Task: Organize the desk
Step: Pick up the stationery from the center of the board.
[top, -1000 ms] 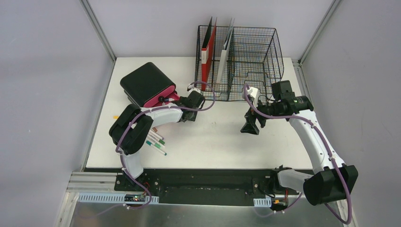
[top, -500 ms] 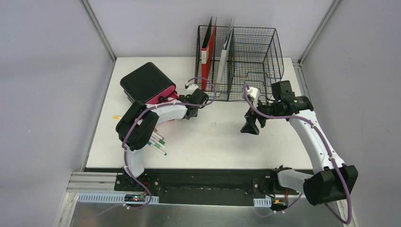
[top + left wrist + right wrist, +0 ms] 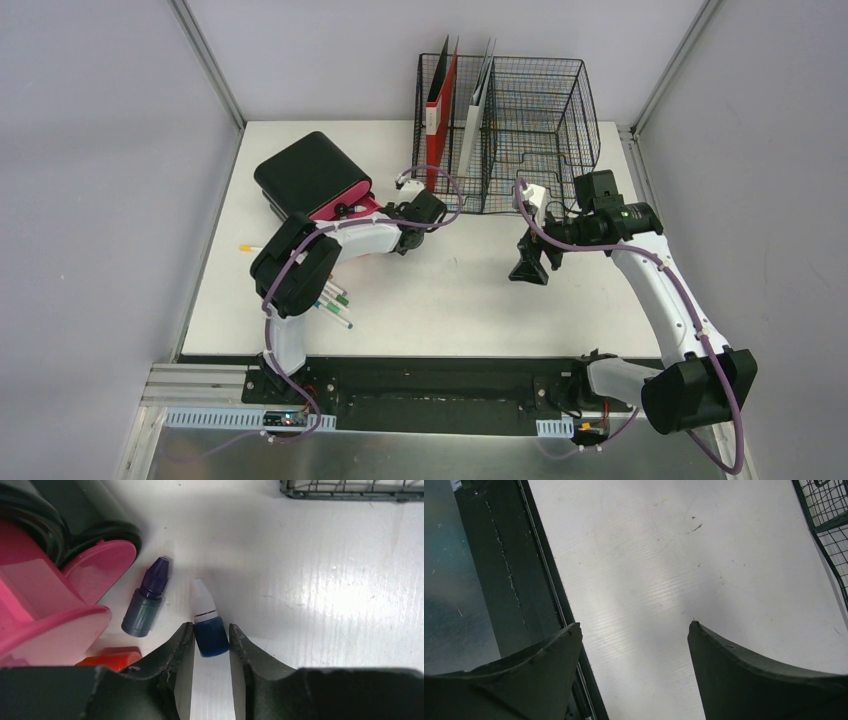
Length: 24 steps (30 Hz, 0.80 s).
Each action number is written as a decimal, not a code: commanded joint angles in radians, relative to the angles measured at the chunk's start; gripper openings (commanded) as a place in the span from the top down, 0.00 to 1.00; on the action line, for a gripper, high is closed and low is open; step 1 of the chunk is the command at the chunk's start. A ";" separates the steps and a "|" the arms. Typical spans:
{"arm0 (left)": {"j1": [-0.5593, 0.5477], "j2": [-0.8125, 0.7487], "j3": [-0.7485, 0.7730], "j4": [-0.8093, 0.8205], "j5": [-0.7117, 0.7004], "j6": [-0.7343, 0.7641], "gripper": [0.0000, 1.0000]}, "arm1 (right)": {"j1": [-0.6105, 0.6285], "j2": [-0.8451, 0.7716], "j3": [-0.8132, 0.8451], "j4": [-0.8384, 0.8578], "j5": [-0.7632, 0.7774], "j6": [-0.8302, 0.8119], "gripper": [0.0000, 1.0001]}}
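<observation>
White flat desk [image 3: 450, 290] between grey walls [image 3: 100, 150]. Left gripper [image 3: 211, 639] clenched on small blue white-capped bottle [image 3: 206, 611], toward rear-left corner. Base-only pinch, could pivot out on lift, hit purple-capped grey bottle [image 3: 146, 605]. Right gripper [image 3: 634, 625] spread, empty.

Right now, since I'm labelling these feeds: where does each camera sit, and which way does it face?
Top external: above and behind the bases, looking down on the desk; left arm and right arm show.
Left wrist: low over the desk, facing a blue bottle its fingers pinch.
Right wrist: higher, facing the desk's near edge; its open fingers show.
All three catch the wire rack.
</observation>
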 commanded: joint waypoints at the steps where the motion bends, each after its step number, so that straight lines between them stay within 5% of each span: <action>1: -0.027 0.016 0.023 -0.020 -0.001 0.044 0.74 | -0.006 -0.008 0.007 0.014 -0.010 -0.025 0.19; 15: -0.073 -0.041 -0.041 0.050 0.123 0.189 1.00 | -0.005 -0.010 0.005 0.013 -0.005 -0.027 0.19; 24: -0.078 -0.206 -0.165 0.167 0.225 0.320 1.00 | -0.006 -0.010 0.006 0.013 -0.004 -0.027 0.19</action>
